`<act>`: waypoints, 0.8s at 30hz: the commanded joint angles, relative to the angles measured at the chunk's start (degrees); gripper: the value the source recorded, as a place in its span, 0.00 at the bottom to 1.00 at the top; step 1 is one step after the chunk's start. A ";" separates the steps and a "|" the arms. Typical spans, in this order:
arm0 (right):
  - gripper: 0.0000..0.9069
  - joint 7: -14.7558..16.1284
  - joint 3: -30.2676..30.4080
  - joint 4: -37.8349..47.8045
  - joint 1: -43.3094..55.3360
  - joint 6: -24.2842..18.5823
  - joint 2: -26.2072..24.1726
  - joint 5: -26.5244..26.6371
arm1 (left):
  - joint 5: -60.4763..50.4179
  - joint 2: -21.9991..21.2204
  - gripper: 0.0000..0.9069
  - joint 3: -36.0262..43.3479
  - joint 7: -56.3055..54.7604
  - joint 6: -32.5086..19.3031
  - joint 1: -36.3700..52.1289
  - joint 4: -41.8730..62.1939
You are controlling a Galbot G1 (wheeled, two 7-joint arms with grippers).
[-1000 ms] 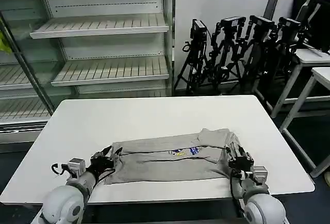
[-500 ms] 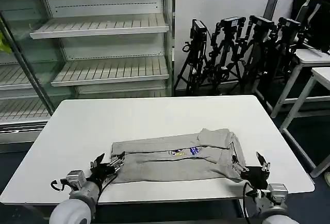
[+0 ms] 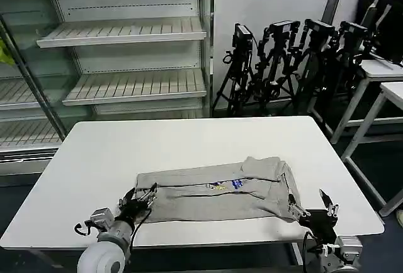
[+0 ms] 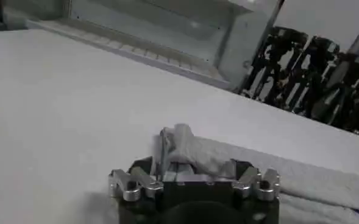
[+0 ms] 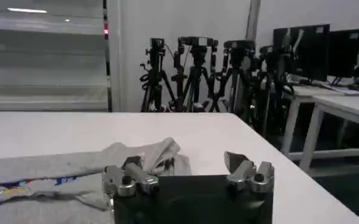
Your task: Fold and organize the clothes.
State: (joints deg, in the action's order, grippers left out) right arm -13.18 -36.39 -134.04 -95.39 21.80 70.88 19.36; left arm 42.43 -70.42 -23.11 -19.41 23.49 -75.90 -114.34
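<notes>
The clothes are one light grey T-shirt (image 3: 214,190) folded into a long band across the front of the white table (image 3: 189,141), its small coloured print (image 3: 227,185) facing up. My left gripper (image 3: 141,195) is closed at the band's left end. In the left wrist view a bunched corner of the T-shirt (image 4: 188,151) lies just ahead of that gripper (image 4: 194,178). My right gripper (image 3: 310,205) stands open just off the band's right end, near the table's front edge. From the right wrist, the T-shirt (image 5: 75,167) lies beside one finger of the right gripper (image 5: 188,171), with nothing held.
Bare white tabletop lies beyond and to both sides of the shirt. Empty metal shelves (image 3: 126,31) stand behind the table on the left. Black camera tripods (image 3: 283,59) stand behind on the right, with another table (image 3: 384,72) further right.
The left gripper has closed at the shirt's left end, and the right one has drawn back toward the table's front edge. The right one now sits clear of the cloth. The shirt has stayed put.
</notes>
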 commanded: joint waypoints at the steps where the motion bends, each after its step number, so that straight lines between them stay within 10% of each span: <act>1: 1.00 -0.09 -0.44 -1.72 -1.59 -0.17 0.18 -0.10 | 1.14 -1.88 0.04 0.54 -0.45 -1.00 0.95 1.98; 24: 1.00 -0.69 -0.61 -2.94 -1.74 0.11 0.32 0.41 | 29.99 4.03 0.04 -12.16 -0.67 1.53 -3.59 -5.08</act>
State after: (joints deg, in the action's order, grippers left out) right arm -13.87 -36.93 -136.90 -97.00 21.84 71.28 19.58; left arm 53.49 -70.88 -25.87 -19.65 23.36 -76.87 -115.38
